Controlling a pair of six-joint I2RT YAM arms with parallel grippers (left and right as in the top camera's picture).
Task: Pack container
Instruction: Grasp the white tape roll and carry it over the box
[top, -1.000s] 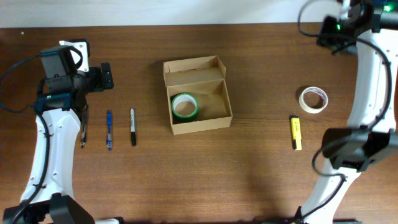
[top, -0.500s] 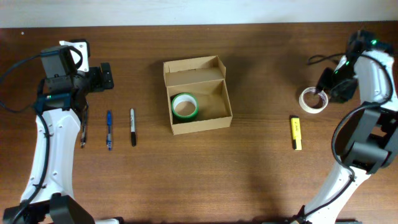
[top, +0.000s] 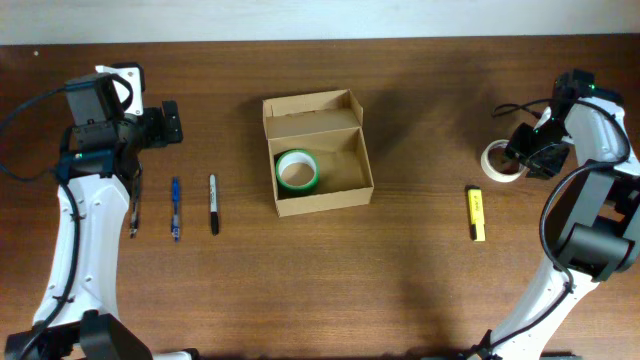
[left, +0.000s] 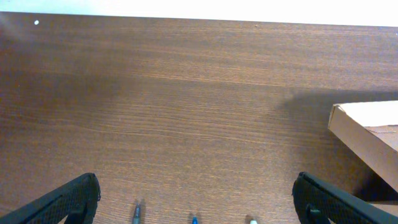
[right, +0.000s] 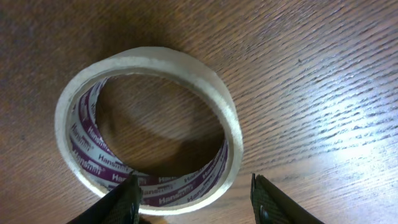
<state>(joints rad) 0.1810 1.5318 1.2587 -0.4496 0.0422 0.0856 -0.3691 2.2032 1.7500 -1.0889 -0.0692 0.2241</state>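
1. Right now the right gripper (right: 199, 208) hangs low over the wooden table (top: 400, 290) with its jaws well apart, and nothing is gripped between them.
2. Directly ahead of its black fingertips (right: 127, 198) lies a cream tape roll (right: 155, 59), flat on the wood. The near rim sits between the two fingers, but whether either one touches it cannot be told.
3. Purple lettering runs round the inside of that roll's core.
4. Off to the side of this gripper, toward its arm's base, a yellow highlighter (top: 476, 213) lies near but apart from the roll.
5. Well beyond the roll, toward the table's middle, stands the container (top: 325, 200), open with its flap lid tipped back. A green tape roll (top: 296, 171) lies flat inside, in the half farther from the right gripper.
6. On the container's other side, well apart from it, the left gripper (top: 170, 122) has its jaws spread wide and empty. Only a corner of the container shows ahead and to its right.
7. Toward that arm's base lie a black marker (top: 213, 204), a blue pen (top: 175, 208) and a dark pen (top: 133, 215) side by side, the last close against the arm.
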